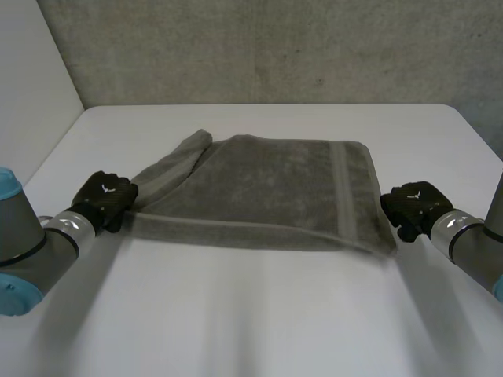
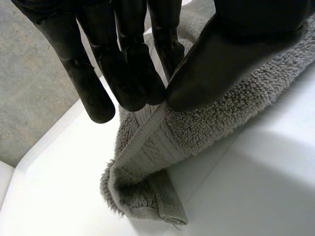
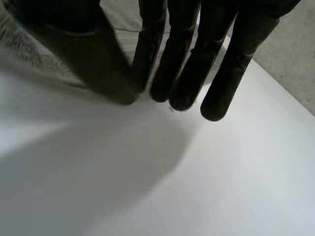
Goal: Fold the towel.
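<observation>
Meanwhile left hand (image 1: 104, 200) pinches the towel (image 1: 267, 192) edge; right hand (image 1: 413, 206), fingers straight, sits beside it.

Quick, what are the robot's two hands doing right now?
Left hand: shut, pinching the grey terry towel at its edge.
Right hand: open, fingers straight, holding nothing.

The head camera sits behind and between the left arm (image 1: 31, 243) and right arm (image 1: 471, 236), facing down and forward across the table (image 1: 259, 314) to the wall (image 1: 275, 47). Each wrist camera looks along its own palm at close range, low over the tabletop: left hand (image 2: 128, 64), right hand (image 3: 187, 59). The head and left wrist views share the left corner of the towel (image 1: 259, 196).
</observation>
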Motion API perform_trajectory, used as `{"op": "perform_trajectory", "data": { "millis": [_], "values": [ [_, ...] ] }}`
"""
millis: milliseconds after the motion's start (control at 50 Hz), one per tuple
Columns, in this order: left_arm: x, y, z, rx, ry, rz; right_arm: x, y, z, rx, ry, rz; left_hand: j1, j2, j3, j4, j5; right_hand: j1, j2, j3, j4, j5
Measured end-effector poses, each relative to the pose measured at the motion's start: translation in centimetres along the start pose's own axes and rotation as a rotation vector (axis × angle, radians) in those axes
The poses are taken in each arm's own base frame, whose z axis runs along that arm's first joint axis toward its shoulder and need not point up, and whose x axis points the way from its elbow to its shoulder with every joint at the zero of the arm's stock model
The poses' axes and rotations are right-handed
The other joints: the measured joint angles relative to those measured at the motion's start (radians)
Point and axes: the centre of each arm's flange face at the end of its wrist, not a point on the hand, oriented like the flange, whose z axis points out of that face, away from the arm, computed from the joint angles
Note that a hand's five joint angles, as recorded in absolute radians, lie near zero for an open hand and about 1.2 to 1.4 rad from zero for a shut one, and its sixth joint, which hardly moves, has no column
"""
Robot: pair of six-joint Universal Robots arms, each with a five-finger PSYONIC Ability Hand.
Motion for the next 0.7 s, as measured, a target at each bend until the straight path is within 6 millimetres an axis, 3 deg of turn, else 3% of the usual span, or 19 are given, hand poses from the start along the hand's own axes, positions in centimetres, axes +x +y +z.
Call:
{"op": "perform_trajectory", "data": {
  "millis": [40,120,180,240,300,440,700],
  "values": [
    [0.0,-0.1,-0.1,0.002,0.000,-0.004,-0.1,-0.1,-0.2,-0.003,-0.007,0.001,0.004,0.000,0.000,0.000,0.000,0.136,0.120,0.128,0.123,0.133],
    [0.0,-0.4,-0.2,0.008,-0.001,-0.009,-0.2,-0.6,-0.8,-0.004,-0.020,0.002,0.005,0.000,0.000,0.000,0.000,0.142,0.123,0.149,0.151,0.156],
    [0.0,-0.6,-0.4,0.013,0.000,-0.013,-0.3,-1.2,-1.4,-0.005,-0.028,0.003,0.005,0.000,0.000,0.000,0.000,-0.049,-0.055,-0.034,-0.042,-0.048],
    [0.2,-0.9,-0.6,0.019,0.004,-0.021,-0.4,-1.6,-2.2,-0.014,-0.039,0.011,0.005,0.000,0.000,0.000,0.000,-0.499,-0.498,-0.477,-0.478,-0.505],
    [0.4,-1.1,-0.8,0.022,0.008,-0.027,-0.5,-1.9,-2.8,-0.023,-0.046,0.019,0.005,0.000,0.000,0.000,0.000,-0.616,-0.622,-0.610,-0.611,-0.645],
    [0.8,-1.2,-1.2,0.022,0.017,-0.033,-0.9,-1.9,-3.9,-0.041,-0.061,0.048,0.005,0.000,0.000,0.000,0.000,-0.689,-0.678,-0.669,-0.677,-0.713],
    [1.1,-0.9,-1.1,0.018,0.028,-0.033,-3.6,0.3,-5.3,-0.026,-0.165,0.070,0.005,0.000,0.000,0.000,0.003,-0.692,-0.678,-0.673,-0.682,-0.710]
  ]
}}
